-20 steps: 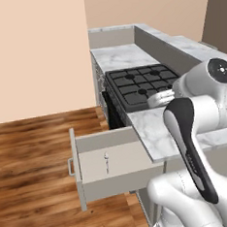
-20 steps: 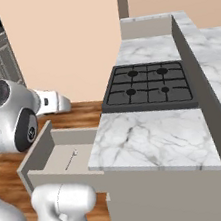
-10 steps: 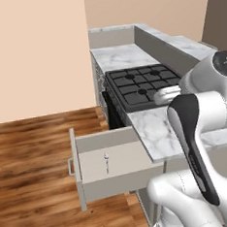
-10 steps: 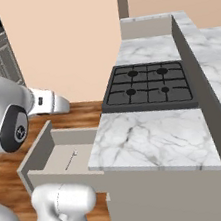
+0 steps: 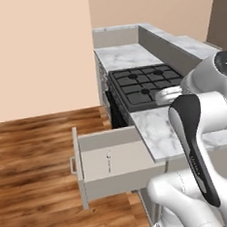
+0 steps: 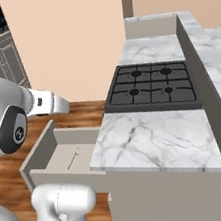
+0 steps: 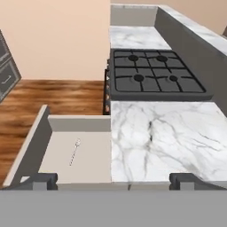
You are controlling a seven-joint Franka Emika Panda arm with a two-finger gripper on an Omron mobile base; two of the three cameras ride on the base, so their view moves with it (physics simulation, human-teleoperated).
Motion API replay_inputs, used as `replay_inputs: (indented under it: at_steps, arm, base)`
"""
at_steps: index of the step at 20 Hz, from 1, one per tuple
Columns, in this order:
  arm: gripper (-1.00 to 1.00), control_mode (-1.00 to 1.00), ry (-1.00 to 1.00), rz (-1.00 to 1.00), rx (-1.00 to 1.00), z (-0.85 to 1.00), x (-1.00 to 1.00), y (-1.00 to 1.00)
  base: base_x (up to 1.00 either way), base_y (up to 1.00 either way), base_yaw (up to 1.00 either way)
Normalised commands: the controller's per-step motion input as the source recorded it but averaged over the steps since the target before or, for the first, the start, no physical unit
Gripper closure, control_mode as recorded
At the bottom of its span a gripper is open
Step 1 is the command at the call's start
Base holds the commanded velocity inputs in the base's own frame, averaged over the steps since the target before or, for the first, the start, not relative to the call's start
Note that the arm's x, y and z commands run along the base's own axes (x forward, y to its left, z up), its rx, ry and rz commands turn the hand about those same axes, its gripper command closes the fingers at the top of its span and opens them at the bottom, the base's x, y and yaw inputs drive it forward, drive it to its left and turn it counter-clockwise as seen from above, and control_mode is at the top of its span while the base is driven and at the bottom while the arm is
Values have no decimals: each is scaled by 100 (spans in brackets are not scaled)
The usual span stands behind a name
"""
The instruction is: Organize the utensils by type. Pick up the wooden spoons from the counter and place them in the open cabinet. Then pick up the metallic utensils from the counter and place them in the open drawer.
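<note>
Wooden flooring (image 7: 53, 95) runs along the left, then the open drawer (image 7: 40, 133) with the thin silver utensil (image 7: 74, 150) lying on its pale bottom, then the veined marble counter (image 7: 164, 137) beside the black hob (image 7: 155, 73); no spoon or orange fork shows on that stretch of worktop. Over the last second the arm's upper joint has swung a little aside while the utensil stayed put; the gripper (image 7: 113, 181) hangs above the counter edge with jaws spread wide and nothing between them, so by my reading the silver piece is delivered and the fork is still to be found.
</note>
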Motion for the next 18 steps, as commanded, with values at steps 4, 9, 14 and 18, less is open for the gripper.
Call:
replay_inputs:
  at_steps: [4, 9, 14, 18]
  arm:
    - [-100, 100, 0, 0, 0, 0, 0, 0]
    - [-100, 100, 0, 0, 0, 0, 0, 0]
    - [-100, 100, 0, 0, 0, 0, 0, 0]
    - [-100, 100, 0, 0, 0, 0, 0, 0]
  base:
    - [0, 3, 32]
    - [-10, 14, 45]
    - [-25, 29, 53]
    - [-12, 51, 60]
